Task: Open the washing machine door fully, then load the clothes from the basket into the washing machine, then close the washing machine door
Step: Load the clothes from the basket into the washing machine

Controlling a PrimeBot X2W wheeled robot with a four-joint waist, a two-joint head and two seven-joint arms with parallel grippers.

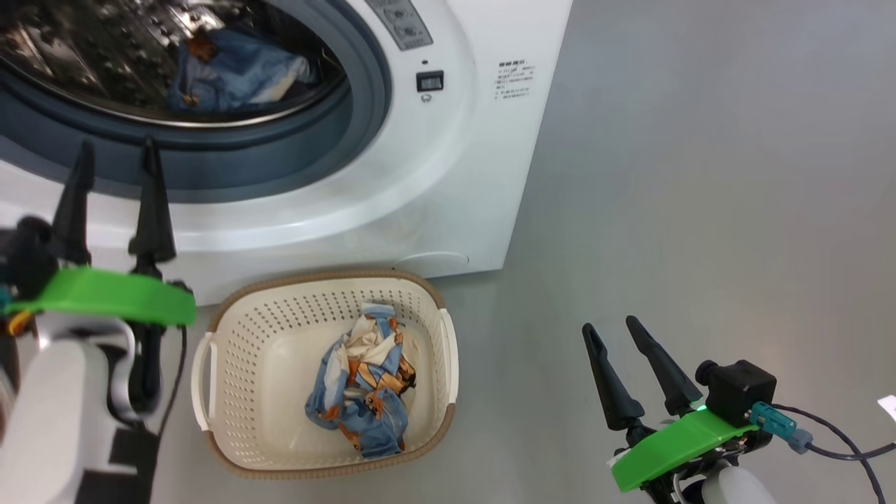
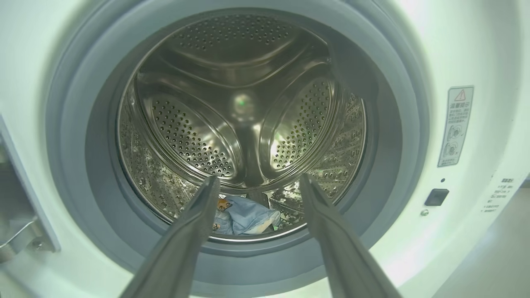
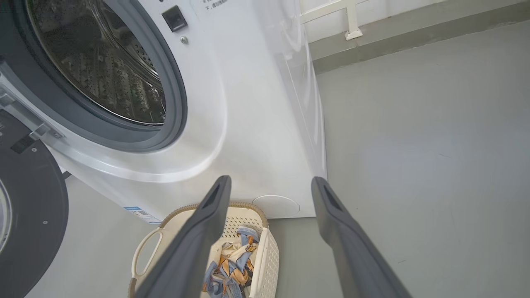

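Observation:
The washing machine [image 1: 448, 175] stands with its drum [image 2: 248, 124] exposed; its black-rimmed door [image 3: 29, 207] hangs swung wide to the left. One blue garment [image 1: 231, 70] lies inside the drum [image 2: 246, 217]. Another blue, orange and cream garment [image 1: 367, 381] lies crumpled in the cream basket [image 1: 259, 329] on the floor below the washer front. My left gripper [image 1: 115, 164] is open and empty, fingers pointing at the drum mouth just outside the gasket. My right gripper [image 1: 609, 329] is open and empty, low to the right of the basket [image 3: 265, 248].
Grey floor [image 1: 700, 175] stretches to the right of the washer. A grey rubber gasket [image 2: 74, 136] rings the drum opening. A round white cover [image 1: 430, 262] sits low on the washer front. A pale wall base and frame [image 3: 348, 25] lie beyond the washer.

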